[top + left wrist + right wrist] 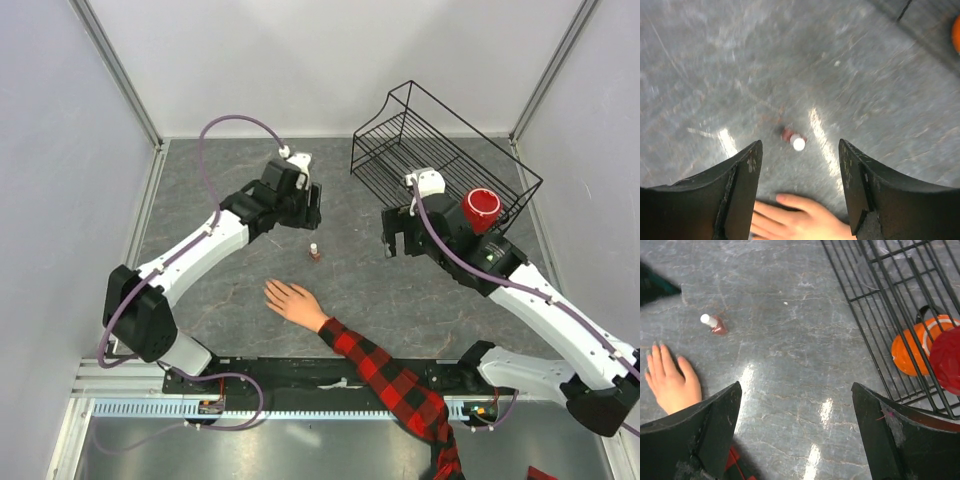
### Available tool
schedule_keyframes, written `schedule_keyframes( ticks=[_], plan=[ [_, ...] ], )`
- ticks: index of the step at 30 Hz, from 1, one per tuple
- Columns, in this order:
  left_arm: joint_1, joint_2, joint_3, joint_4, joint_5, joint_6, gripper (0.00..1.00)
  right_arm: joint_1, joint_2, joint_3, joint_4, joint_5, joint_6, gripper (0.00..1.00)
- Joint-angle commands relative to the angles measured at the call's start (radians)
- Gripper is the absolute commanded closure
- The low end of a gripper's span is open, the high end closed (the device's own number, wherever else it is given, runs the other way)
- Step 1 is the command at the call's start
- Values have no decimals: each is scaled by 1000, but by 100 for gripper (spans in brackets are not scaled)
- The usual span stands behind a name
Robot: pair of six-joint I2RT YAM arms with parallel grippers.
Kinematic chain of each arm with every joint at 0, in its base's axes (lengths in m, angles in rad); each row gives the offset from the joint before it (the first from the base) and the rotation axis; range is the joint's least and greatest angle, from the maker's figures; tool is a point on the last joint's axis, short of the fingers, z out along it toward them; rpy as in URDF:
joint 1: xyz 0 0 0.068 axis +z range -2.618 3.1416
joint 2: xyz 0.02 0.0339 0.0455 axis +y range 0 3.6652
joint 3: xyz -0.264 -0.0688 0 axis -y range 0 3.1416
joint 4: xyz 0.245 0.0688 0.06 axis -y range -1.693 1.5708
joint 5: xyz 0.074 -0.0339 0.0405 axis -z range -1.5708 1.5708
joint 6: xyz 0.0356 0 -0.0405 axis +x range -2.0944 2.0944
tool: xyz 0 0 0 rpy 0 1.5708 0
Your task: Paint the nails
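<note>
Left pincer (800, 145) and right pincer (796, 387) both apart, empty. Suggest: lower left straight onto bottle (788, 134), grip below cap (799, 144), clear of hand (800, 220).

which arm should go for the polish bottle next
Probably the left. The left gripper is open, and the bottle sits framed between its jaws in the wrist view. From the right gripper, it lies far off to one side.
</note>
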Motion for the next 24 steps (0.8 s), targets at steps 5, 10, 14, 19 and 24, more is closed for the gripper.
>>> schedule_keyframes(
  ticks=[5,10,14,19,24],
  plan=[
    [-138,83,-29,-3,-163,-96,35,-2,193,82,-78,212,154,2],
    [-146,127,-38,-6,-205,-110,53,-2,236,92,-101,175,115,2],
    [-149,152,-42,-6,-229,-124,53,-3,208,70,-84,160,61,2],
    [-150,195,-39,-3,-229,-128,52,-2,179,46,-55,120,44,2],
    [-150,212,-50,20,-235,-128,52,0,159,32,-38,102,38,2]
  ],
)
